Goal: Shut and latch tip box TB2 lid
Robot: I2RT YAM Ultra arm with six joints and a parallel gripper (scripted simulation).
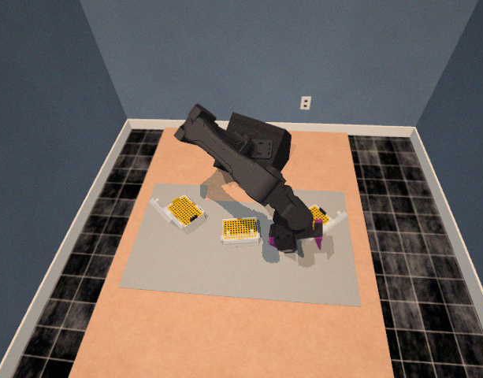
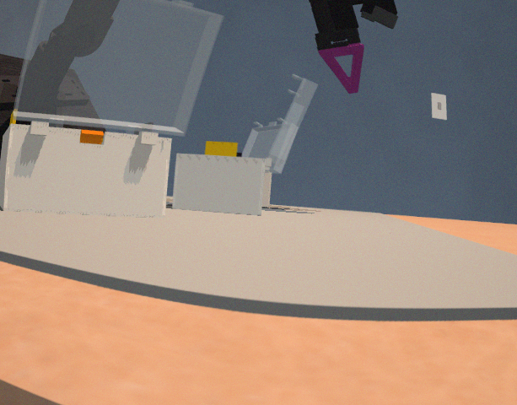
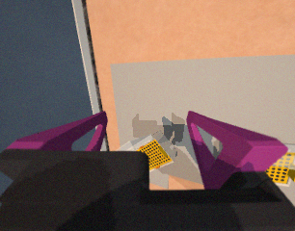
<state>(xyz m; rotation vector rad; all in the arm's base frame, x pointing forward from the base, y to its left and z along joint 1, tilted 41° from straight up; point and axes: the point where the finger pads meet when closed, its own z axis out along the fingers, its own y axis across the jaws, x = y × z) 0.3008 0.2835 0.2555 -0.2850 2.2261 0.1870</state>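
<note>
Three white tip boxes with yellow inserts stand on the grey mat (image 1: 239, 248): a left box (image 1: 184, 211), a middle box (image 1: 239, 230) and a right box (image 1: 321, 214), which my arm partly hides. Their ID stickers are too small to read. In the exterior view a near box (image 2: 83, 172) has its clear lid (image 2: 119, 65) standing up. The box behind it (image 2: 218, 183) has its lid (image 2: 284, 124) tilted back. My gripper (image 1: 294, 238) hangs open and empty above the mat beside the right box. In the wrist view its magenta fingers stand wide apart over a box (image 3: 154, 153).
The mat lies on an orange bench top (image 1: 233, 342) with dark tiled floor on both sides. My arm's links (image 1: 241, 158) reach over the back of the mat. A wall socket (image 1: 305, 102) is on the back wall.
</note>
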